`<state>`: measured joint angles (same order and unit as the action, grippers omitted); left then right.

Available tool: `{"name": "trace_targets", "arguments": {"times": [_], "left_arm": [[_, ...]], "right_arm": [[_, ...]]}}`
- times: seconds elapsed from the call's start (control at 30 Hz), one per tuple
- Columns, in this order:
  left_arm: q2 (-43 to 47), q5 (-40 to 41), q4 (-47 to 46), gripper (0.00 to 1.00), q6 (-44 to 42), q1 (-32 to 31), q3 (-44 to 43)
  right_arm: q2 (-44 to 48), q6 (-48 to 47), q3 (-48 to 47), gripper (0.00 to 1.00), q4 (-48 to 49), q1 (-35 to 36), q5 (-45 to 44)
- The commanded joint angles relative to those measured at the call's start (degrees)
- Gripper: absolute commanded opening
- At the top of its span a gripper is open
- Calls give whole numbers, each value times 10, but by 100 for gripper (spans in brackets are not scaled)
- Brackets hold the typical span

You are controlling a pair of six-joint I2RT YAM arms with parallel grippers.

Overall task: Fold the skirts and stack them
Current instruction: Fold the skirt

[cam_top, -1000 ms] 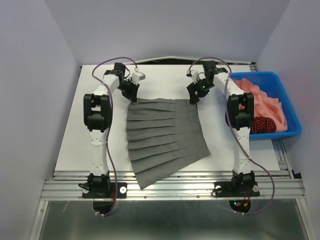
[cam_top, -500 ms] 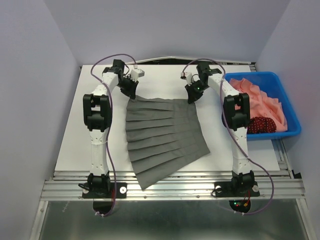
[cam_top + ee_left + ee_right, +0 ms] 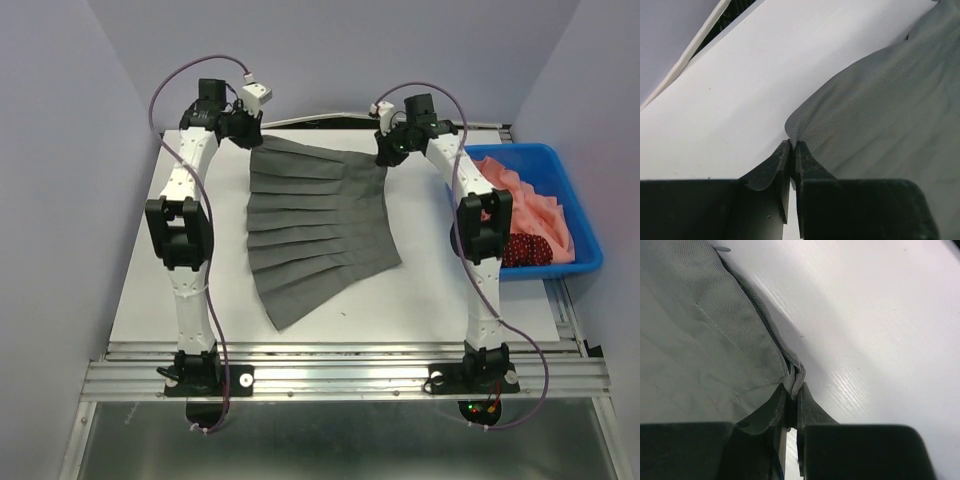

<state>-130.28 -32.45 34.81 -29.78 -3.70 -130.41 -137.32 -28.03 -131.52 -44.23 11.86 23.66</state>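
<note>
Plain white tabletop (image 3: 450, 290) with pale lavender walls on three sides, that's our setup. We've got the plain dark grey pleated cloth skirt (image 3: 315, 225) spread in the middle of it, between the two arms, with its wide hem toward the near side and skewed a bit left.

The left gripper (image 3: 242, 124) is pinched on the skirt's far left corner. In the wrist view its fingers (image 3: 770, 175) almost meet, with a bunched bit of grey fabric caught at the tips. Same story on the other side: the right gripper (image 3: 385, 150) is clamped on the far right corner, right where the waistband seam ends (our wrist shot shows the stitching nicely).

Over on the right sits a blue plastic bin (image 3: 555, 270) holding some crumpled pink cloth (image 3: 535, 205), plus the dark red skirt with tiny white dots (image 3: 525, 250) at its near end.
</note>
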Motion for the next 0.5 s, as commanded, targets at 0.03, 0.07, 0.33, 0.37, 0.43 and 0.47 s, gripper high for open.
{"name": "trace_targets", "arguments": {"times": [0.03, 0.07, 0.33, 0.37, 0.43, 0.47], "left_arm": [[153, -18, -24, 0, -26, 15, 62], [198, -21, -24, 0, -31, 15, 105], [417, -21, 20, 0, -124, 9, 327], [435, -23, 31, 0, -131, 8, 373], [467, -21, 43, 0, -164, 1, 421], [483, -16, 49, 0, -174, -12, 447]], "right_arm": [[135, -26, 64, 1, 65, -13, -4], [155, -35, 112, 1, 72, -13, 0], [316, -105, 303, 1, 64, -13, 58], [332, -112, 326, 1, 67, -13, 64], [362, -130, 408, 1, 70, -4, 74], [395, -143, 440, 1, 75, 1, 72]]}}
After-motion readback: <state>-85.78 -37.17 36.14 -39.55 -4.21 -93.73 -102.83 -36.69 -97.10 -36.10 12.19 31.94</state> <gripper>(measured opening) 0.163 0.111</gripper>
